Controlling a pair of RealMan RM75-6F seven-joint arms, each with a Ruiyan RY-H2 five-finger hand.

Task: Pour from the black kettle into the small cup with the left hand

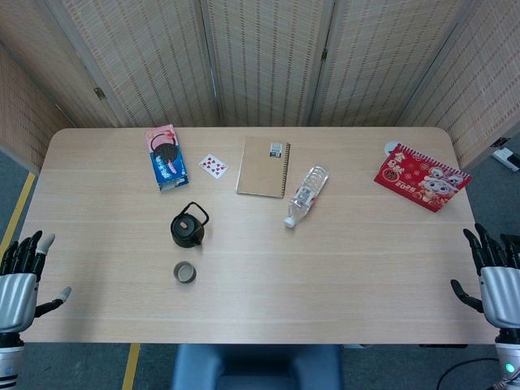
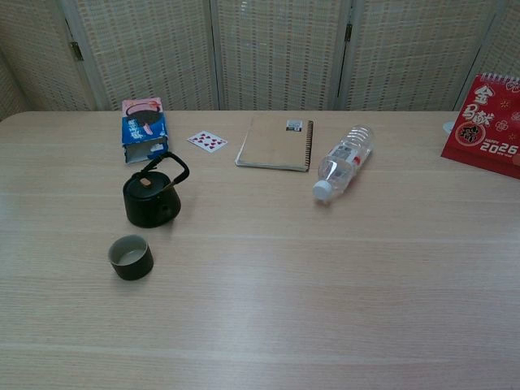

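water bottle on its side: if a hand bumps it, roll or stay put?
The water bottle lies on its side and looks round, so it would probably roll if nudged across its length. It looks clear and nearly empty, so likely light and easily shifted. Thin plastic may flex under a grip.

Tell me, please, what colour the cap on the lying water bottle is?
White; the water bottle's cap shows best in the chest view.
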